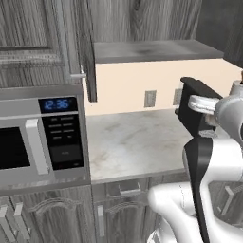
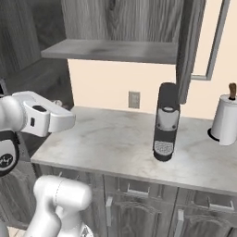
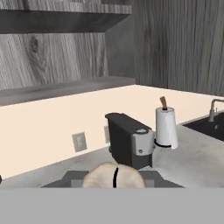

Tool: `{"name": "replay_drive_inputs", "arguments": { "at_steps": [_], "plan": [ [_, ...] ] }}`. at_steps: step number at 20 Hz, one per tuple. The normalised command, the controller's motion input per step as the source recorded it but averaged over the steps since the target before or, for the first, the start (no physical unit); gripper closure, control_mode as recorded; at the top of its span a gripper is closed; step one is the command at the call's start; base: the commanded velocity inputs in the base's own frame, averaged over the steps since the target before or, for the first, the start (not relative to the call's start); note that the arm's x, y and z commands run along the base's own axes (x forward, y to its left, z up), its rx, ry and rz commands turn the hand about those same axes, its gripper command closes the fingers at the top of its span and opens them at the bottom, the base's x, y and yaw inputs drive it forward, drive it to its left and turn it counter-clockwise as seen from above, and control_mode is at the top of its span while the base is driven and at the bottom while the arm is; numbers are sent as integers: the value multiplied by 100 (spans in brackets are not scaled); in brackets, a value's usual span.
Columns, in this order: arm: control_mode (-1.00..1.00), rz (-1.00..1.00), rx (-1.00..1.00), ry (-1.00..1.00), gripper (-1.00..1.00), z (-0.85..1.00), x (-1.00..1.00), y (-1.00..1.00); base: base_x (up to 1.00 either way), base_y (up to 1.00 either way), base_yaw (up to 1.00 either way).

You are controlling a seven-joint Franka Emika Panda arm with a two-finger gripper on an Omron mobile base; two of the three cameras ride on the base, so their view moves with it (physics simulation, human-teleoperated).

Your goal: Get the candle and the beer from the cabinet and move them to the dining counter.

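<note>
The candle (image 3: 101, 177) sits at the bottom of the hand view, a tan rounded lump clenched in the pincer (image 3: 114, 180), which is closed on it in front of the coffee machine (image 3: 129, 141). That machine stands on the pale marbled worktop (image 2: 106, 143), with a paper-towel roll (image 3: 166, 127) just beside it and a sink (image 3: 205, 124) beyond the roll. Above the machine hangs the cabinet (image 1: 156, 50), its door (image 2: 190, 46) open, and a microwave (image 1: 42, 137) stands well apart from the machine on the other side.
</note>
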Motion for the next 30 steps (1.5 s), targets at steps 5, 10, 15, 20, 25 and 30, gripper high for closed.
{"name": "replay_drive_inputs", "arguments": {
  "at_steps": [5,10,15,20,25,30],
  "plan": [
    [100,0,0,0,100,0,0,0,-67,19,0],
    [100,0,0,0,100,0,0,0,-66,24,0],
    [100,0,0,0,100,0,0,0,-49,53,0],
    [100,0,0,0,100,0,0,0,-39,65,5],
    [100,0,0,0,100,0,0,0,-20,70,24],
    [100,0,0,0,100,0,0,0,-8,52,38]
  ]
}}
